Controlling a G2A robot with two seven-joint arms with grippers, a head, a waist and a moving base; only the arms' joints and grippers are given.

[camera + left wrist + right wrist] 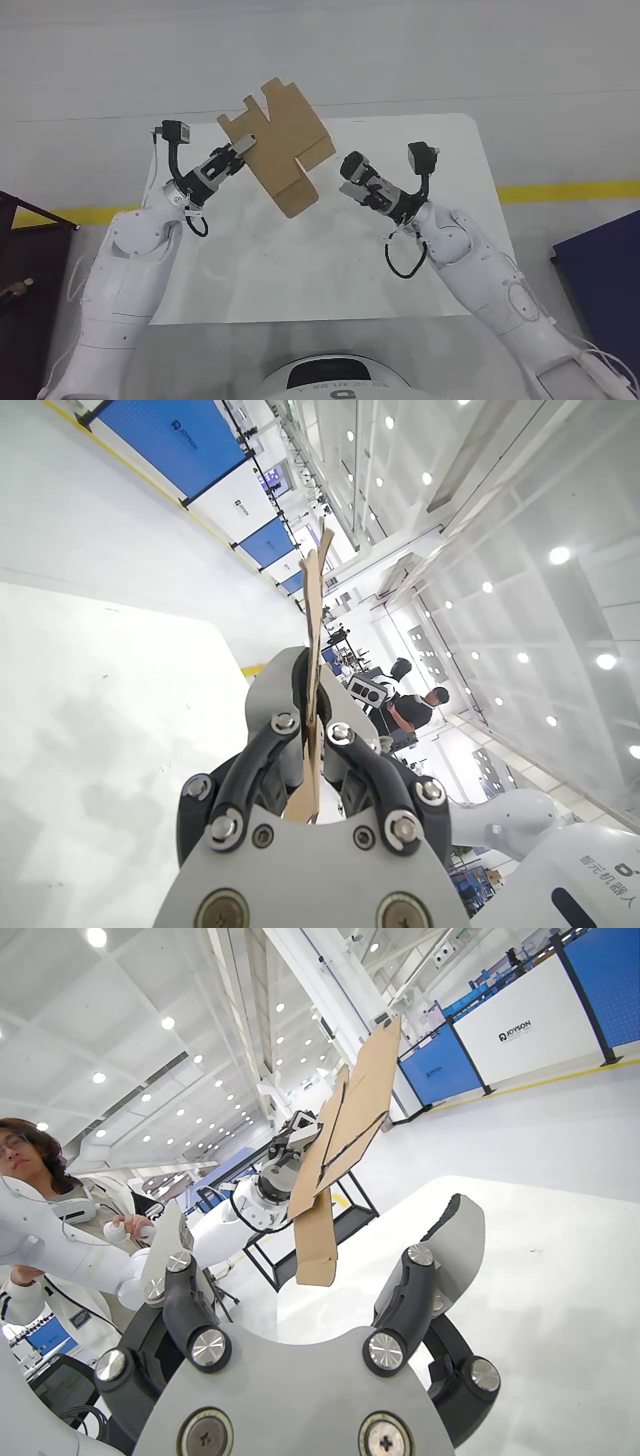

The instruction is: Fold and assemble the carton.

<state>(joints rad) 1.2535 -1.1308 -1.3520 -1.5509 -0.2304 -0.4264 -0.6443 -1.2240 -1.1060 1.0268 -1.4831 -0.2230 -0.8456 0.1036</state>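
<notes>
Carton (pixel 283 150) sits upper centre in the top view, held in the air and tilted over the far edge of the table (pixel 420 290). It looks mostly flat with its flaps sticking out; can't tell how far any panel is opened. In the left wrist view it is edge-on, a thin strip with the faces unreadable and the gripped part buried between the pads. Left end effector (pixel 244 151) is clamped on the carton's left edge. Right end effector (pixel 349 168) is just right of the carton's lower corner, fingers spread, not touching the cardboard. Around them: yellow floor line (pixel 570 189), dark rack (pixel 25 250) cut off at the left edge, blue panel (pixel 612 275) cut off at the right edge.
</notes>
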